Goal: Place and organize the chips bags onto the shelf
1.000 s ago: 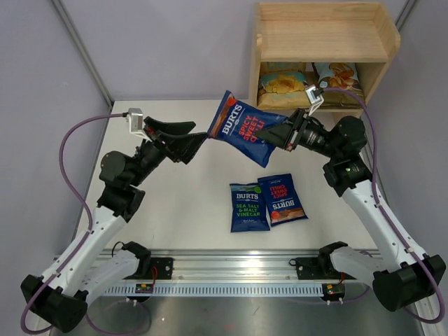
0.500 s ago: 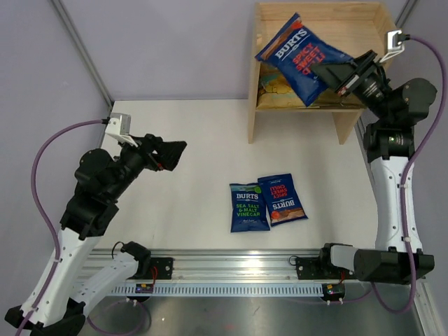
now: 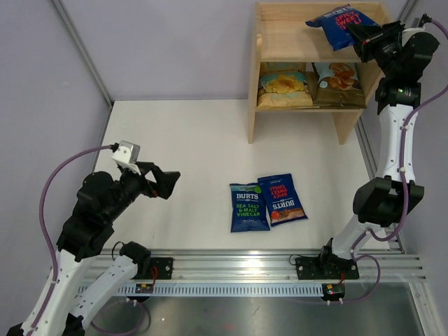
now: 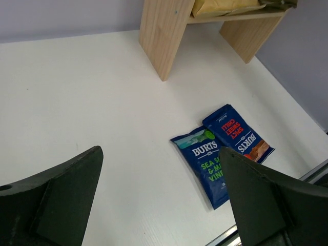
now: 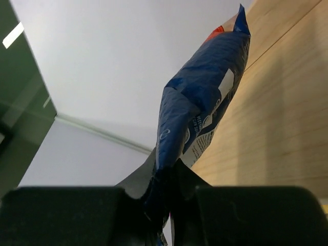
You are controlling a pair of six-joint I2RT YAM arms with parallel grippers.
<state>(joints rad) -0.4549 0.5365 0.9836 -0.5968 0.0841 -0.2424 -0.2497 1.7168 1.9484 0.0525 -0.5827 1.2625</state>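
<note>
**Spicy sweet chilli BURTS bag** (image 3: 338, 17): being held above the top tier of the wooden shelf (image 3: 280, 53), with the right gripper (image 3: 360, 36) fingers clamped on one edge.

**Left gripper** (image 3: 165, 183): fingers apart, nothing being carried.

**Tan bags** (image 3: 283, 84): two, being stored on the lower tier.

**Sea salt & vinegar bag** (image 3: 248, 207) and **second chilli bag** (image 3: 281, 199): lying on the bench (image 3: 175, 133).

**Risk:** if released from this height, the bag is likely being left tilted or sliding off the front lip.

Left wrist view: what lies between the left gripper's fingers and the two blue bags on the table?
Only bare table separates the left gripper from the green-label bag and red-label bag; the top view agrees.
</note>
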